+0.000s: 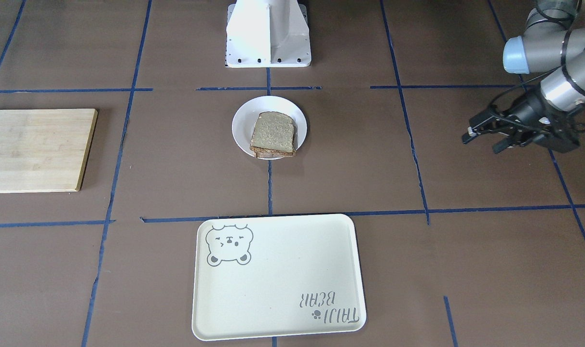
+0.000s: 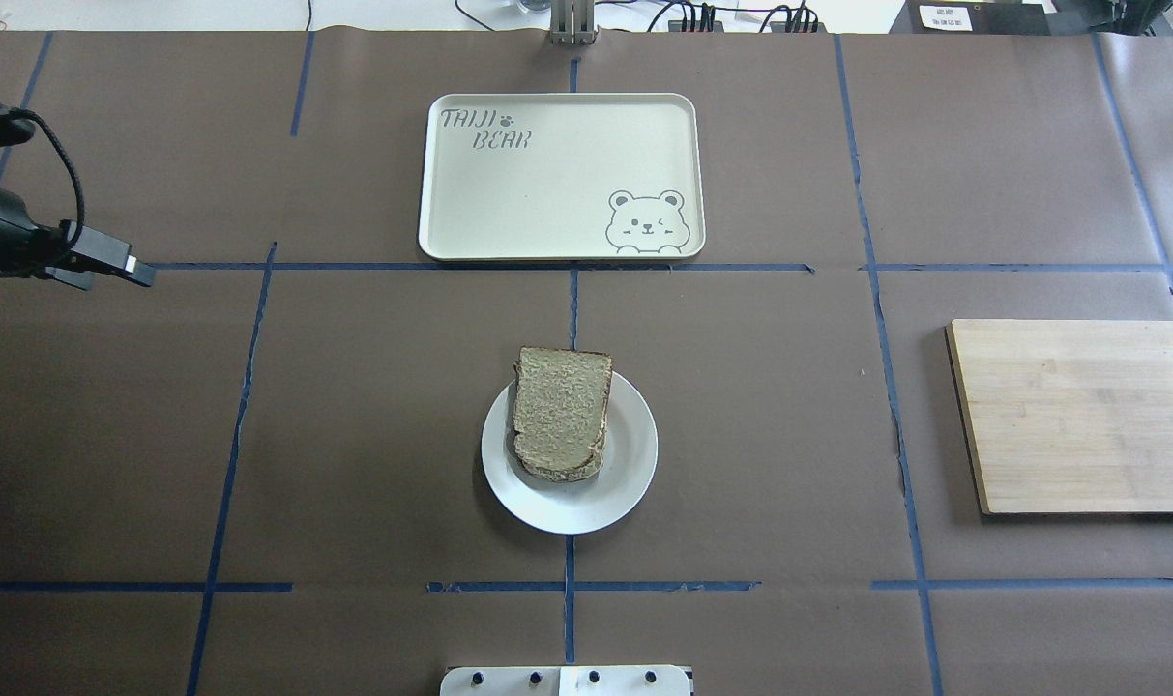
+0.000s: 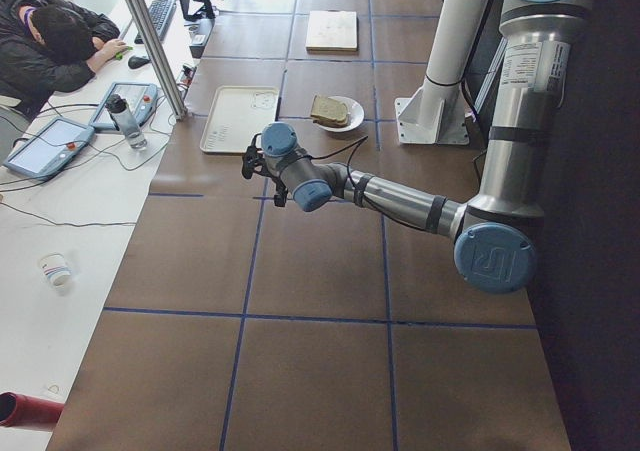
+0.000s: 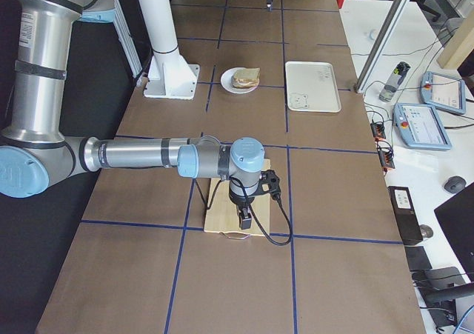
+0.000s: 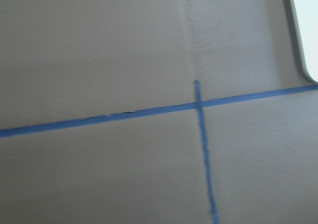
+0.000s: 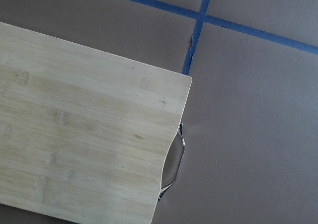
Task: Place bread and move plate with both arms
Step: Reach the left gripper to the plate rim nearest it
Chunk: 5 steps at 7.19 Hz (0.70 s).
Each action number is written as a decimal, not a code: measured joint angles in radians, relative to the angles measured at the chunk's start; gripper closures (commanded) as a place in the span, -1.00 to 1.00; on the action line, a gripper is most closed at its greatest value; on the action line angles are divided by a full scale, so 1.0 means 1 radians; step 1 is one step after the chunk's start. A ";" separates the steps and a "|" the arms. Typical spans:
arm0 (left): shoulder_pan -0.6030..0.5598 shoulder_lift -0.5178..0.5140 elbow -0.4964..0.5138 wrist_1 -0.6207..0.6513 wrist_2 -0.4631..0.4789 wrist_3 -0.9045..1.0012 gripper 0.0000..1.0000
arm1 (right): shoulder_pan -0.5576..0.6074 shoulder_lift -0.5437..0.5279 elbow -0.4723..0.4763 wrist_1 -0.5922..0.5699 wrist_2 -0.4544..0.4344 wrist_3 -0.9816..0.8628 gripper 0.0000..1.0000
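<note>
Table [image 2: 373, 435]: plate [image 2: 586, 507], tray [image 2: 547, 193], wooden board [image 2: 1079, 416]

Colour and pattern log, bench view.
Bench [image 2: 354, 435] brown, blue tape grid. Bread [image 2: 559, 411] pale speckled crumb, dark brown crust. Plate [image 2: 630, 469] plain white. Tray [image 2: 547, 193] cream, grey bear and lettering. Board [image 2: 1079, 416] pale wood grain. Left arm [image 1: 552, 48] silver-grey, light blue cap; left tool [image 1: 482, 143] black.

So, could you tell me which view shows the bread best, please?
The overhead exterior view: the bread lies large and unobstructed on the white plate. The front-facing view shows it nearly as well; both side views show it small and distant; neither wrist view shows it.
</note>
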<state>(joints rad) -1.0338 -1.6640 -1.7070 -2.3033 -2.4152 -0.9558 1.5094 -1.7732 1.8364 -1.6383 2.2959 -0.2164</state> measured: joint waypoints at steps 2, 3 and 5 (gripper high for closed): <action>0.138 -0.018 0.004 -0.189 0.091 -0.235 -1.00 | 0.000 0.001 0.000 0.000 0.000 0.000 -1.00; 0.202 -0.028 0.005 -0.258 0.138 -0.306 -1.00 | 0.000 0.001 0.000 0.000 0.001 0.000 -1.00; 0.320 -0.058 0.006 -0.361 0.257 -0.437 -1.00 | 0.000 0.001 0.000 0.001 0.001 0.000 -1.00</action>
<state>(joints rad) -0.7137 -1.7224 -1.7006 -2.6645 -2.1580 -1.3925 1.5094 -1.7718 1.8362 -1.6376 2.2967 -0.2163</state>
